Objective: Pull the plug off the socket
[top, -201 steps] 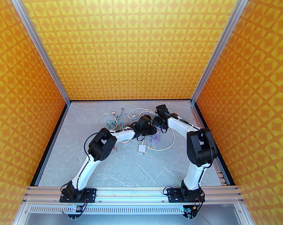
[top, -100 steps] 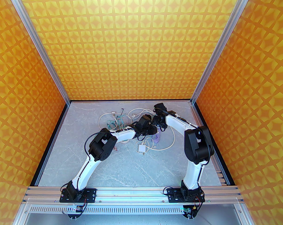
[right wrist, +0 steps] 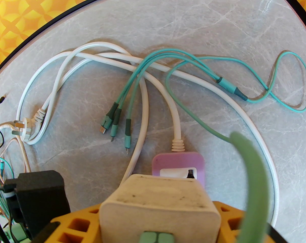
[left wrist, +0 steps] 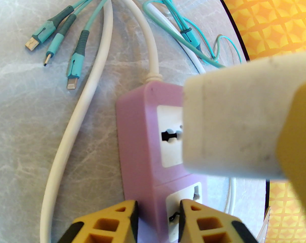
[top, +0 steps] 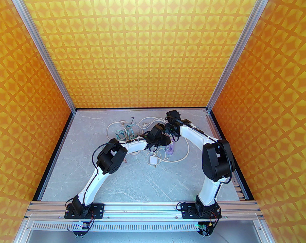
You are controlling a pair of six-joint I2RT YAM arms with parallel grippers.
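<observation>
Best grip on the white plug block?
Clamp its two flat, parallel side faces near the cable end, coming from above: the boxy white plug block stands over the upward-facing purple socket strip, so the pull runs straight up. The right gripper holds it that way.

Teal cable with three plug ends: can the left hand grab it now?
Probably not yet. The left hand is gripping the purple plastic socket strip; the teal three-ended cable lies uncovered just beyond.

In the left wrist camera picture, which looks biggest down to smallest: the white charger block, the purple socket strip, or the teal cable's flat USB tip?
1. white charger block, though it is nearest the camera, so its true size against the strip is unsure.
2. purple socket strip.
3. teal USB tip, clearly the smallest.
</observation>
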